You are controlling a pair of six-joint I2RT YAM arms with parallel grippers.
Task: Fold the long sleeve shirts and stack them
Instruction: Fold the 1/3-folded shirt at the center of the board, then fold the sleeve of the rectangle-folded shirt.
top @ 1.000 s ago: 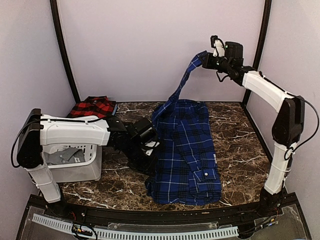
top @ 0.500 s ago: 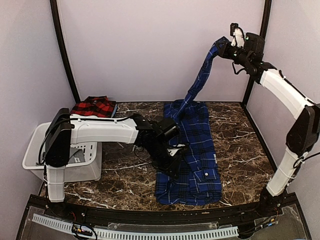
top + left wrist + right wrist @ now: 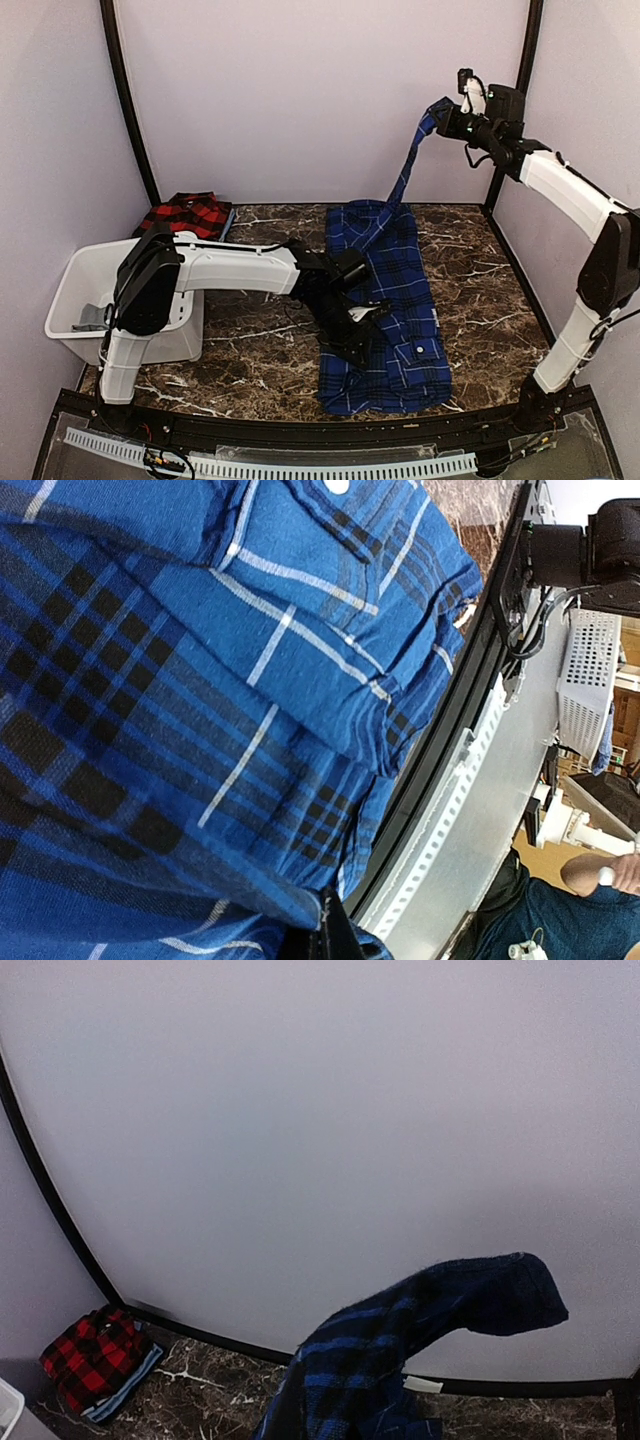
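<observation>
The dark blue plaid shirt (image 3: 400, 300) lies lengthwise on the marble table (image 3: 490, 300), right of centre. My left gripper (image 3: 362, 338) rests low on its left edge, shut on a fold of the cloth. In the left wrist view the blue plaid shirt (image 3: 200, 700) fills the left and middle of the frame and the dark fingertips (image 3: 330, 930) pinch its edge. My right gripper (image 3: 441, 116) is high at the back right, shut on the shirt's sleeve (image 3: 405, 175), which hangs taut down to the body. The sleeve (image 3: 400, 1360) covers the right fingers. The red-and-black shirt (image 3: 185, 214) lies folded at the back left.
A white plastic basket (image 3: 70, 290) stands at the left edge, beside the left arm's base. The slotted front rail (image 3: 300, 466) runs along the near edge. Black frame posts (image 3: 125, 100) and walls enclose the table on three sides.
My left gripper has moved right and nearer, carrying the shirt's left edge inward. My right gripper has moved right with the sleeve, rising then dropping slightly, and the sleeve is now straighter.
</observation>
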